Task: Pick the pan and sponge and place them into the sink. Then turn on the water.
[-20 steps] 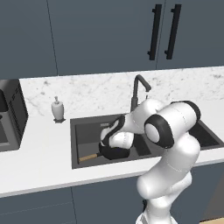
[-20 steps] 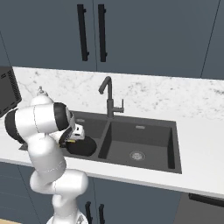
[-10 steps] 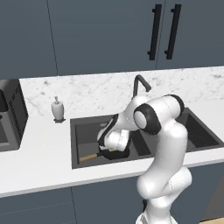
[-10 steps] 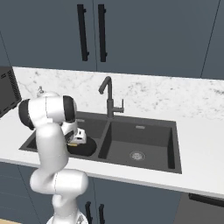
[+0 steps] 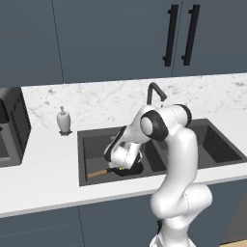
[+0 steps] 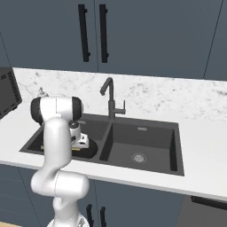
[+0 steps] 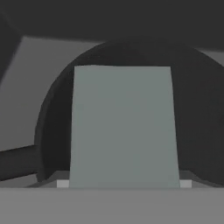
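Black and round, the pan (image 5: pixel 126 170) lies in the left bowl of the sink (image 5: pixel 96 137), with its wooden handle (image 5: pixel 98 173) pointing out to the left. That part of the job looks done.

The gripper (image 5: pixel 121 166) hangs low inside that same bowl, right over the pan. In the hand view a grey-green block, the top of the sponge (image 7: pixel 124 127), sits between the two tips with the dark pan (image 7: pixel 197 109) behind it. The tips stand wide, about as wide as the sponge, so it looks as if the gripper has the sponge in its grasp. From these pictures one cannot be sure whether it is squeezed tight or already lying loose on the pan.

The arm is so low probably so the sponge can be set down softly and not bounce out.

The faucet (image 6: pixel 109 98) stands at the back, between the two bowls. No water can be seen, so turning it on seems to be the step left after the sponge is let go.
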